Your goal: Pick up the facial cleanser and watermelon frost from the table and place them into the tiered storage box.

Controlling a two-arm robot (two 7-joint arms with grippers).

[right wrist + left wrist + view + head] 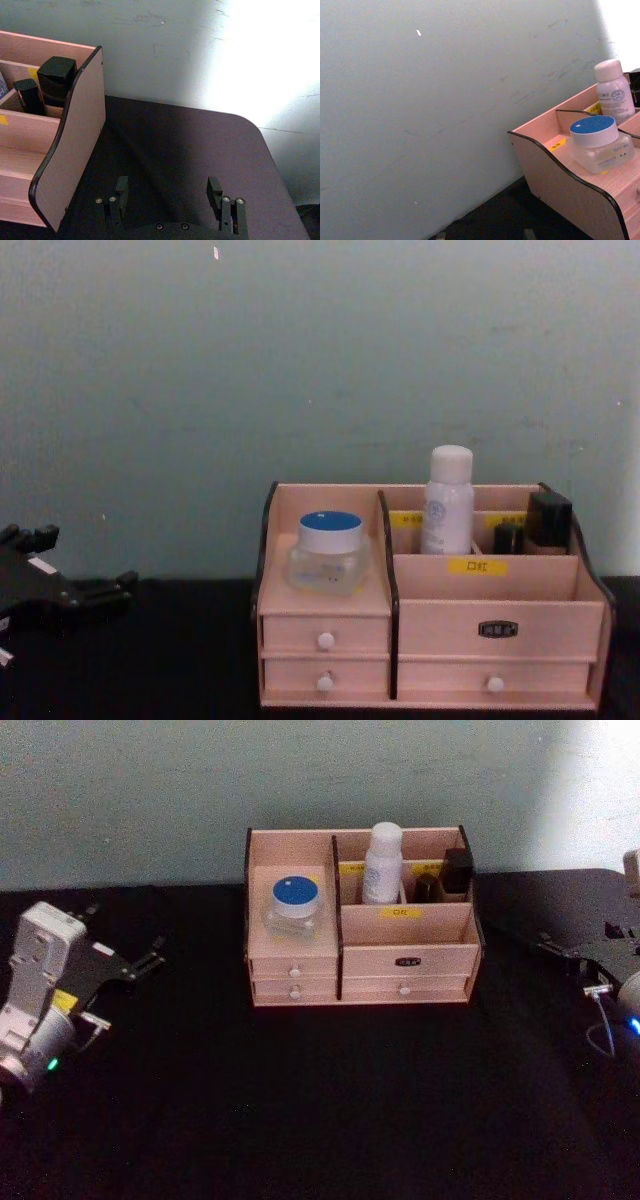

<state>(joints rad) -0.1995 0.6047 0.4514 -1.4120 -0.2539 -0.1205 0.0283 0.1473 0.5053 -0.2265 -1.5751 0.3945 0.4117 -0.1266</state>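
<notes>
- I read the job as essentially finished: both items sit inside the tiered storage box point(360, 915), and nothing else lies on the black table point(300, 1120) around it
- The white bottle point(382, 863), which I take for one of the two products, stands upright in a rear compartment behind the yellow-labelled divider
- The clear jar with the blue lid point(296, 906) rests on the box's left-hand shelf, above the two small white-knobbed drawers; I can't say from here which of the two is the cleanser and which the frost
- A couple of dark items point(50, 85) occupy the rear right compartment; I'd guess they're not part of my task
- My left gripper point(122, 968) sits well to the left of the box, low over the table; its fingers stand open
- My right gripper point(170, 192) is off to the right of the box, fingers spread apart and holding nothing
- All I see left is parking both arms
</notes>
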